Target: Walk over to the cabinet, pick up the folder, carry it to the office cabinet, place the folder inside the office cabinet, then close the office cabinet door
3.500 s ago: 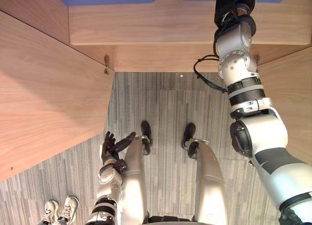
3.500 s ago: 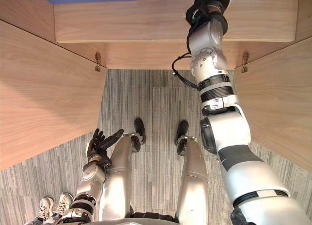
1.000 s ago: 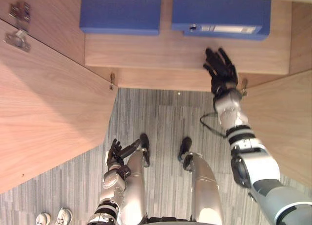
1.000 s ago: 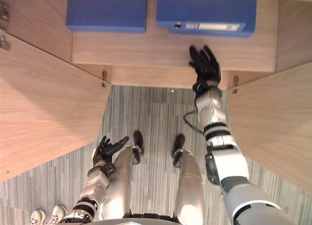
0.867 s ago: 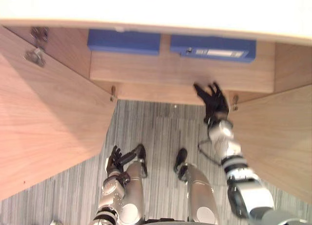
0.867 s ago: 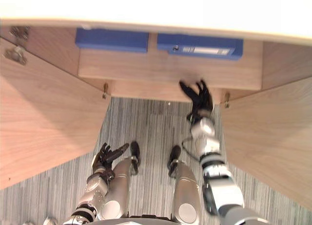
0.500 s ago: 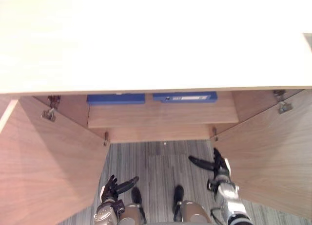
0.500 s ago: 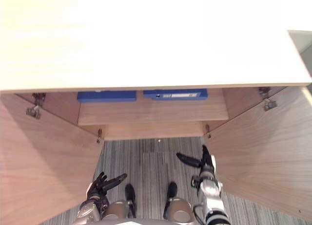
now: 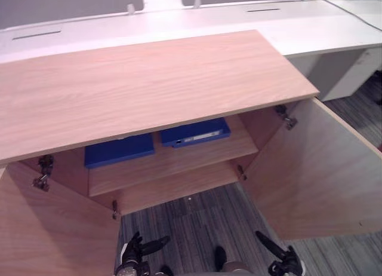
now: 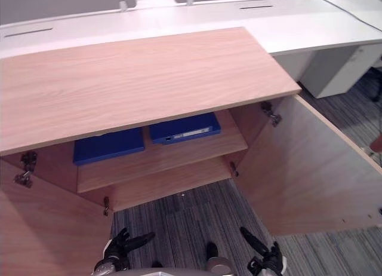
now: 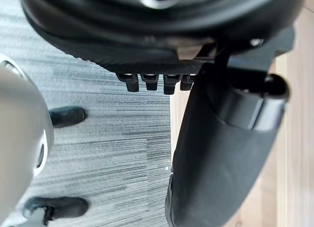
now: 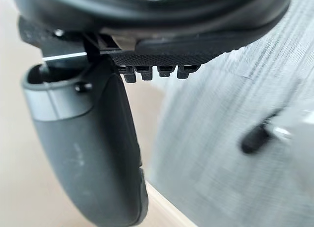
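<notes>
folder [image 9: 195,132] now lies shelved in office cabinet [image 9: 149,85], right hand [image 9: 287,265] withdrawn low, fingers apart and empty; door [image 9: 310,174] awaits closing.

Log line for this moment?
labelled folder: on cabinet shelf | doors: both open | left hand: open, empty | right hand: open, empty

The left door [image 9: 48,234] at 8 o'clock and right door [image 9: 310,174] at 4 flank open floor [image 9: 197,219]; the shelf [image 9: 179,163] front lies bare.
</notes>
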